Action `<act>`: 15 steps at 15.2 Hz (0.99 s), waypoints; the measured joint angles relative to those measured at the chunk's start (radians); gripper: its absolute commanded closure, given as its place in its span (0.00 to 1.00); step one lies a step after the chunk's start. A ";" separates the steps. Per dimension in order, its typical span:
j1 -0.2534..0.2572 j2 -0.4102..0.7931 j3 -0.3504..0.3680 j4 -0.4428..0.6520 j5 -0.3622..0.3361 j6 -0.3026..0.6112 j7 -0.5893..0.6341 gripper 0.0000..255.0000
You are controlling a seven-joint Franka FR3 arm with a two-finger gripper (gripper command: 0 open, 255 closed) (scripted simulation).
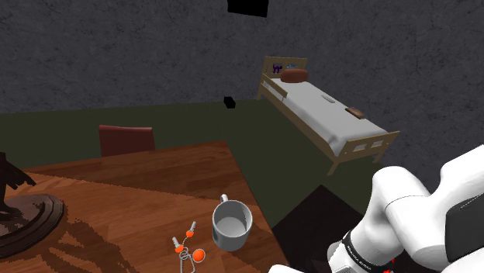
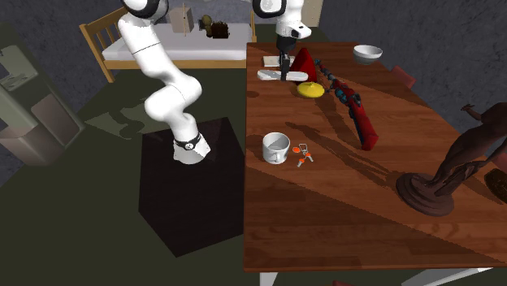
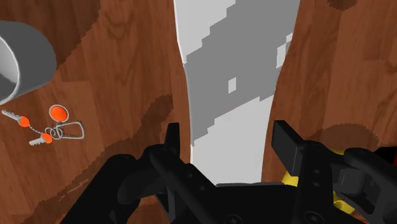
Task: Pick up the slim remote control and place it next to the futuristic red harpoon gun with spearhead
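Wooden table holds the flat white remote control at its far end, near one end of the red harpoon gun. Black gripper hangs right over the remote, fingers apart, one on each side (not squeezing it). Some keys lie off to the side.

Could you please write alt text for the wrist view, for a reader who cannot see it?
A slim white and grey remote control lies on a wooden table, between the open black fingers of the gripper. Beside it lie keys with orange tags and the rim of a grey mug.
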 measured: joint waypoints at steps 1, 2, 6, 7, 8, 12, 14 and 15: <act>0.008 -0.002 0.018 0.004 0.007 -0.001 0.025 1.00; 0.015 -0.003 0.034 0.001 0.013 0.003 0.045 1.00; 0.040 0.002 0.104 0.030 0.033 -0.005 0.138 1.00; 0.041 0.017 0.132 0.047 0.031 -0.004 0.169 1.00; 0.047 0.018 0.152 0.054 0.036 -0.005 0.196 1.00; 0.051 0.061 0.250 0.116 0.027 -0.011 0.309 1.00; 0.040 0.105 0.321 0.159 0.006 -0.008 0.380 1.00; 0.034 0.127 0.357 0.178 -0.007 -0.005 0.417 1.00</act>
